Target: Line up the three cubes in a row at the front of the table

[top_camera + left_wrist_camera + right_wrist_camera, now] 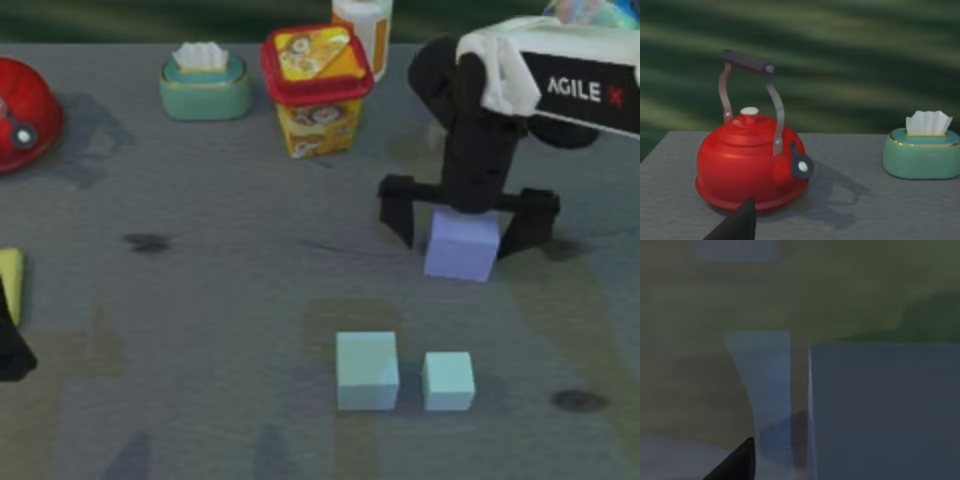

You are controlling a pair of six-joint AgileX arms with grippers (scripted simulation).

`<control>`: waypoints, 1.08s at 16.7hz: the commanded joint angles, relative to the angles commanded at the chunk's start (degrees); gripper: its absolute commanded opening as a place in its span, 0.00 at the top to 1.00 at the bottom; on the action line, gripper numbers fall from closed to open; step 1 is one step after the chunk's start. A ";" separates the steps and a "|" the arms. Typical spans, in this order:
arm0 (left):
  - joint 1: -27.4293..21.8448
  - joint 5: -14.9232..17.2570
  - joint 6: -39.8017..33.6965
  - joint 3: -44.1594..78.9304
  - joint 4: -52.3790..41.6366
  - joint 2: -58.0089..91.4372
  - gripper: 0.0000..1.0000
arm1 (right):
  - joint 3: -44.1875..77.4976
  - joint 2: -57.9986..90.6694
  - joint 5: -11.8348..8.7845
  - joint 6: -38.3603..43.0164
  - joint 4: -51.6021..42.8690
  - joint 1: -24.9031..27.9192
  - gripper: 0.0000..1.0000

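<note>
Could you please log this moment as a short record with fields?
right gripper: open, fingers either side of the lavender cube, mid-table right
left arm: parked at the table's left edge, only partly in view
light blue cube: front centre
teal cube: right of the light blue one, small gap between
row: two of three cubes in line
clutter: kettle, tissue box, tub at the back

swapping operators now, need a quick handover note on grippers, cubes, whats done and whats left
Right gripper: open, fingers on either side of the lavender cube, right of table centre.
Left gripper: parked at the left edge.
Light blue cube and teal cube: side by side near the front, apart.
Done: two cubes in a row.
Left: bring the lavender cube into that row.
</note>
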 joint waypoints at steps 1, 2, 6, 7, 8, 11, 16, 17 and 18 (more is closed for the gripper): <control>0.00 0.00 0.00 0.00 0.00 0.00 0.00 | -0.44 0.14 0.00 0.02 0.47 0.01 0.00; 0.00 0.00 0.00 0.00 0.00 0.00 0.00 | -0.46 0.15 0.00 0.02 0.49 0.01 0.00; 0.00 0.00 0.00 0.00 0.00 0.00 0.00 | -0.46 0.15 0.00 0.02 0.49 0.01 0.15; 0.00 0.00 0.00 0.00 0.00 0.00 0.00 | -0.46 0.15 0.00 0.02 0.49 0.01 0.23; 0.00 0.00 0.00 0.00 0.00 0.00 0.00 | -0.46 0.15 0.00 0.02 0.49 0.01 0.30; 0.00 0.00 0.00 0.00 0.00 0.00 0.00 | -0.46 0.15 0.00 0.02 0.49 0.01 0.53; 0.00 0.00 0.00 0.00 0.00 0.00 0.00 | -0.46 0.15 0.00 0.02 0.49 0.01 0.90; 0.00 0.00 0.00 0.00 0.00 0.00 0.00 | -0.46 0.15 0.00 0.02 0.49 0.01 0.98; 0.00 0.00 0.00 0.00 0.00 0.00 0.00 | -0.46 0.15 0.00 0.02 0.49 0.01 1.00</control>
